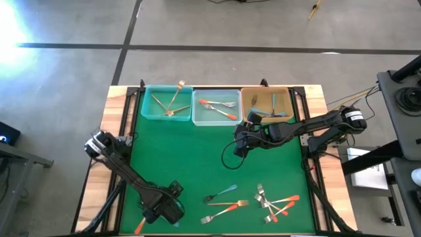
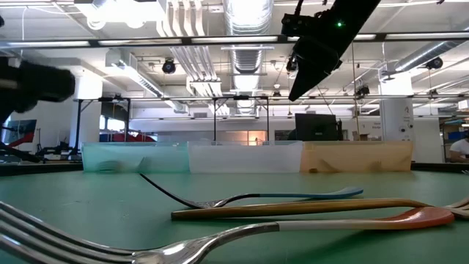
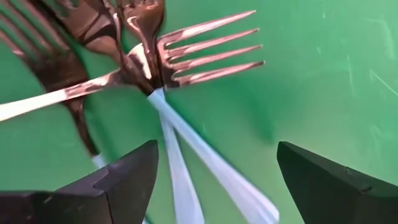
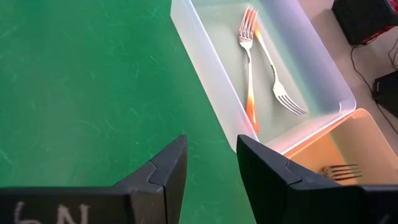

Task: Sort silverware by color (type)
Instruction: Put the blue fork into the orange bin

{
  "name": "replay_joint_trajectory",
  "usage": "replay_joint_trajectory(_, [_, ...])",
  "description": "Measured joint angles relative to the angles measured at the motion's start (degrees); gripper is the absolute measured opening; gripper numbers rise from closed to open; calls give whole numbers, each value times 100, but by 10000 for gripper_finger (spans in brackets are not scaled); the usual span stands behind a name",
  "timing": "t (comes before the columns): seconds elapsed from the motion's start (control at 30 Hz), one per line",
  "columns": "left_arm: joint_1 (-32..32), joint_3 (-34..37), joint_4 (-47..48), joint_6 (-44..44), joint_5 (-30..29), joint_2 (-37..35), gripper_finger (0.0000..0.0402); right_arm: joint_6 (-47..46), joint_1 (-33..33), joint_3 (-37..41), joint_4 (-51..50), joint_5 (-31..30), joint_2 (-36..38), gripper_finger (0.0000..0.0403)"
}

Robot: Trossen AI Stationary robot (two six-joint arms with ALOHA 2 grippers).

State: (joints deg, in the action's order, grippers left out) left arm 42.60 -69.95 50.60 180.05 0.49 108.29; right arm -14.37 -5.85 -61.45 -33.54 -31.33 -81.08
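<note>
Loose forks (image 1: 263, 201) lie at the lower right of the green mat (image 1: 191, 158), long axes mostly left-right. The right gripper (image 4: 210, 171), narrowly parted and empty, hangs by the clear bin (image 4: 323, 93), which holds two orange-handled forks (image 4: 250, 68). White marks on its finger perhaps read "6N". The left gripper (image 3: 214, 180), wide apart and empty, sits at lower left; its wrist view cuts off the fork handles.

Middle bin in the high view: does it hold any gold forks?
No. The middle bin holds only two orange-handled forks; the gold forks lie in the teal bin beside it.
</note>
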Motion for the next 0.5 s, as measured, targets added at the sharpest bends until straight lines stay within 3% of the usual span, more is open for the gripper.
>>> replay_joint_trajectory(0.5, [1,-460,583,-4,-19,256,310,0,0,2,-2,-2,0,132])
